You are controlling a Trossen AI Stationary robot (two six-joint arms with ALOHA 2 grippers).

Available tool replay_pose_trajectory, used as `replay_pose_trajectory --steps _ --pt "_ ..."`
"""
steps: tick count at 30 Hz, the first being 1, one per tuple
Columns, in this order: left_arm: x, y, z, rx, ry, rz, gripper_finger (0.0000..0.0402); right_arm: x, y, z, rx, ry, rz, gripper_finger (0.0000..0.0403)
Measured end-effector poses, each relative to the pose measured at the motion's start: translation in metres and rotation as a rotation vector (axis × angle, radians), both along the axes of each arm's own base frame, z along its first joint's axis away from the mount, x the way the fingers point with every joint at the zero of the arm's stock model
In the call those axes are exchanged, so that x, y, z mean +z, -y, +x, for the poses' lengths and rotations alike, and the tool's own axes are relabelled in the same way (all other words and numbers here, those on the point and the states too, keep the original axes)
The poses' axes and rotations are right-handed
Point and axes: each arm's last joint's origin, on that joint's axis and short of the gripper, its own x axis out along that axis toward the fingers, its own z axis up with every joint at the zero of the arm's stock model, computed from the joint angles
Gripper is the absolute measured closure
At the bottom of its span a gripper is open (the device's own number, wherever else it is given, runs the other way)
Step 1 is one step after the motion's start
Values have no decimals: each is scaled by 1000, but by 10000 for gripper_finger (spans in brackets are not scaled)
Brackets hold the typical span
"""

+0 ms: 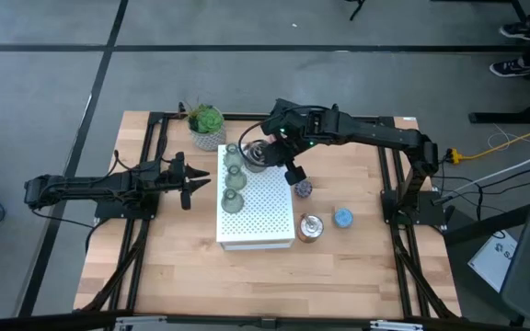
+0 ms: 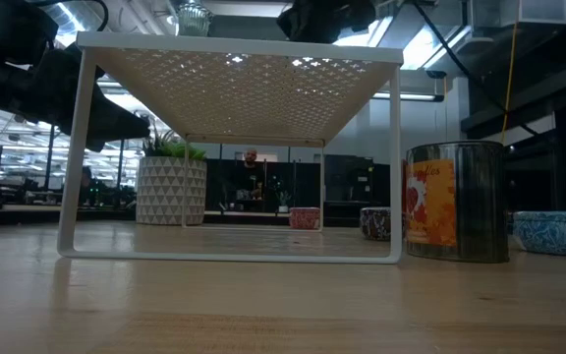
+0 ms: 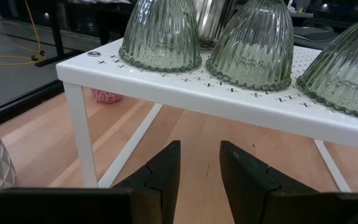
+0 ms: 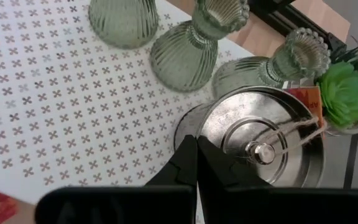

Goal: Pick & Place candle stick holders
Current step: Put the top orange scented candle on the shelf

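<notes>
**Silvery holder under closed right gripper on the shelf**

Silvery metal identifies the round tin holder (image 4: 261,144) that sits directly below your right gripper (image 4: 196,163). Note that the jaws are closed and pinch the tin's near rim. The tin rests on the white perforated shelf (image 1: 263,213), at the corner nearest the potted plant (image 1: 207,125). Just beyond it, three olive-green ribbed glass holders (image 4: 191,51) stand upright in a row along the shelf edge. The grouping suggests the shelf top is the collection point.

Check the left gripper (image 3: 199,169): it waits low beside the shelf, jaws slightly apart, empty.

On the bare table, expect a second silvery tin (image 1: 311,227), a blue holder (image 1: 342,218) and a purple holder (image 1: 303,189) still unplaced. A pink holder (image 3: 106,96) lies behind the shelf.
</notes>
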Motion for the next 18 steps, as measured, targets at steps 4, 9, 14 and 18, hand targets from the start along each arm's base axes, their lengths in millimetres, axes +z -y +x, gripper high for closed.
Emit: replay_pose_trajectory --steps 4,9,14,18 --pt "0 0 0 0 1 0 294 0 0 0 0 -3 0 403" --pt "0 0 0 0 0 0 294 0 0 0 0 -4 0 402" --pt "0 0 0 0 0 0 294 0 0 0 0 -4 0 387" --pt "0 0 0 0 0 0 294 -1 0 -1 1 -11 2 355"
